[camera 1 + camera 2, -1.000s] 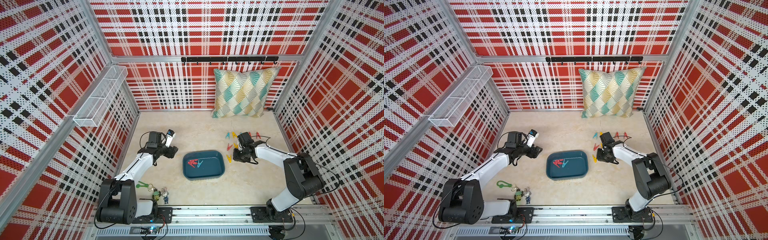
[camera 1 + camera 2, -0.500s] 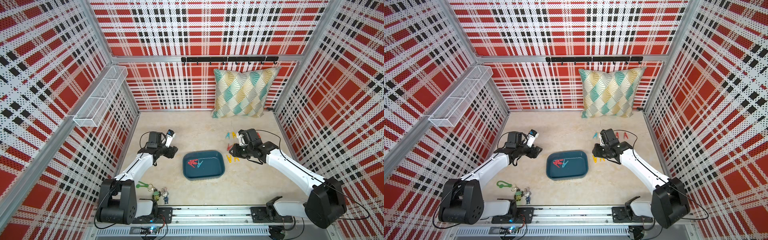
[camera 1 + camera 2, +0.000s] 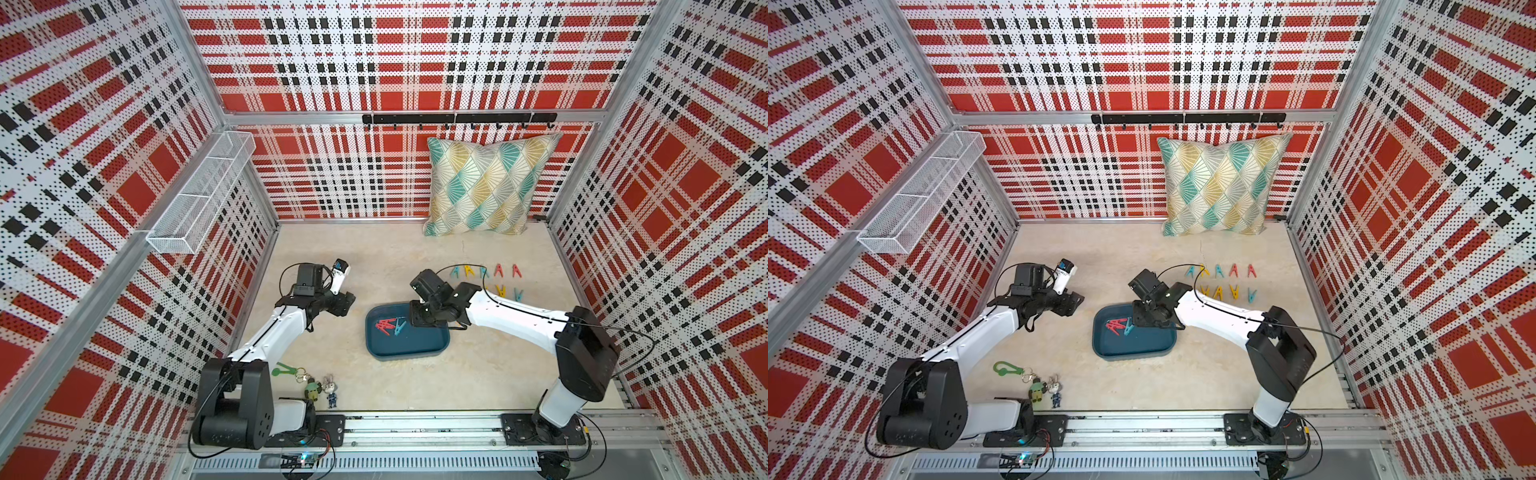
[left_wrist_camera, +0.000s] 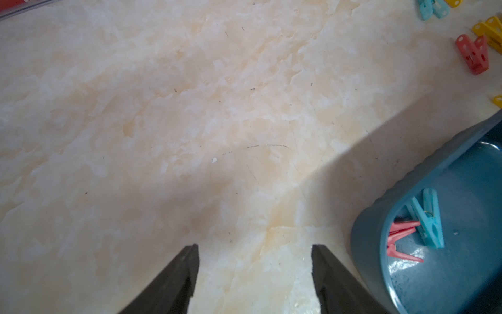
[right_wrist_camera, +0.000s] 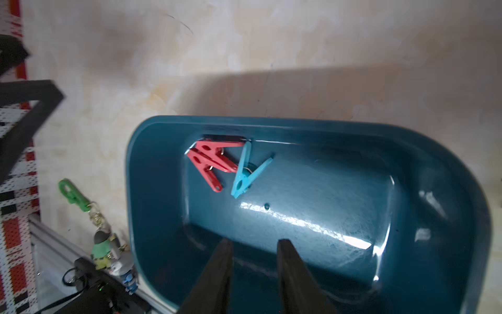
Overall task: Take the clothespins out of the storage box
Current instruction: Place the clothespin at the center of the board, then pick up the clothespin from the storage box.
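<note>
Three small plastic A-shaped clothespins (image 5: 209,160) (two red, one teal-blue) lie bunched at one end inside the shallow dark teal plastic storage box (image 5: 157,204) on the marbled beige desk (image 4: 190,108). Right end effector (image 5: 255,242) hovers over the box floor, jaws slightly apart, pinching nothing. Left end effector (image 4: 254,247) is spread wide over bare desk beside the box; loose pegs (image 3: 1234,271) sit in two rows near the back right.

**Tabletop, beige marble pattern: contents**

Tabletop (image 3: 374,257), flat and pale. Resting on it:
- storage box (image 3: 415,355), dark teal, near the middle
- clothespins (image 3: 1234,271), yellow, red and teal, in two rows behind the box to the right
- patterned cushion (image 3: 486,187), at the back edge, leaning on the wall
- green clip (image 3: 284,369) with keychain figurines (image 3: 320,388), front left
</note>
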Action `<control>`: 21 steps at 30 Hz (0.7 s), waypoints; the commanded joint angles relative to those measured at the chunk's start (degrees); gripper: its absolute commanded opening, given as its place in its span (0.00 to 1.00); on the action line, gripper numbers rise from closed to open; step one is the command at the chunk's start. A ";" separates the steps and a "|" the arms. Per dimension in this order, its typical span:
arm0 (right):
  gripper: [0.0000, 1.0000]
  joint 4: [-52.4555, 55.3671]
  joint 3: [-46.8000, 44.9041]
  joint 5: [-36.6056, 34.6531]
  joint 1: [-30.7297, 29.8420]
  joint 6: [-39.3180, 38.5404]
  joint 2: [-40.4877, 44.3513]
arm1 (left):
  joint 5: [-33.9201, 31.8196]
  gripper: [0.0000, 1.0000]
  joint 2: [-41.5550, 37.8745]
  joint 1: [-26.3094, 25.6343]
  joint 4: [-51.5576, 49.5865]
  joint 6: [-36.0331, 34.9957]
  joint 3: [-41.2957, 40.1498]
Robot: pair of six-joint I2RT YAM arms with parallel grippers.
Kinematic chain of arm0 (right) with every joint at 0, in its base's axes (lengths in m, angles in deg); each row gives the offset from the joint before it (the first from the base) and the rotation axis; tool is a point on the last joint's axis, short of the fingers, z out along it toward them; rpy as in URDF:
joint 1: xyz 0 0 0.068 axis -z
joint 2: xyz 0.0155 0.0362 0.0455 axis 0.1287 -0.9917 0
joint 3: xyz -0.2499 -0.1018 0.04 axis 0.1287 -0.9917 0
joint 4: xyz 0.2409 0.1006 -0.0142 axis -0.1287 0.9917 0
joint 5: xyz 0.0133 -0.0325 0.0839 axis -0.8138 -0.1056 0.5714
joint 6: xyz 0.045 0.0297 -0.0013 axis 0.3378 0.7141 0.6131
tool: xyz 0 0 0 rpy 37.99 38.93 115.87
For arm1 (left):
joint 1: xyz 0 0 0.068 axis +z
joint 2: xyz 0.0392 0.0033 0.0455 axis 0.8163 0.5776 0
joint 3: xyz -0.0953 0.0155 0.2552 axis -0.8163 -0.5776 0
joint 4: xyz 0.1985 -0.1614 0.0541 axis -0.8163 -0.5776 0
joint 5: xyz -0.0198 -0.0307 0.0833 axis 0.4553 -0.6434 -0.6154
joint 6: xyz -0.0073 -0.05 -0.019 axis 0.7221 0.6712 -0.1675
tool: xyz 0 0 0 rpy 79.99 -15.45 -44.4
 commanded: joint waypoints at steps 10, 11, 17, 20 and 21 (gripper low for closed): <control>0.34 1.84 6.69 -4.72 -1.51 15.30 -8.80 | -0.17 0.72 -2.07 -0.39 0.78 -0.39 -0.13; 0.33 2.14 7.26 -4.97 -1.69 15.96 -9.46 | -0.17 0.72 -2.21 -0.52 0.75 -0.39 -0.15; 0.35 4.06 9.91 -5.32 -2.34 18.45 -12.61 | -0.34 0.72 -2.86 -0.39 0.74 -0.33 -0.13; 0.36 5.45 10.68 -5.97 -2.32 19.38 -13.42 | -0.17 0.72 -3.06 -0.39 0.79 -0.39 -0.14; 0.36 5.37 10.69 -5.88 -2.32 19.48 -13.63 | -0.19 0.72 -3.11 -0.38 0.76 -0.39 -0.13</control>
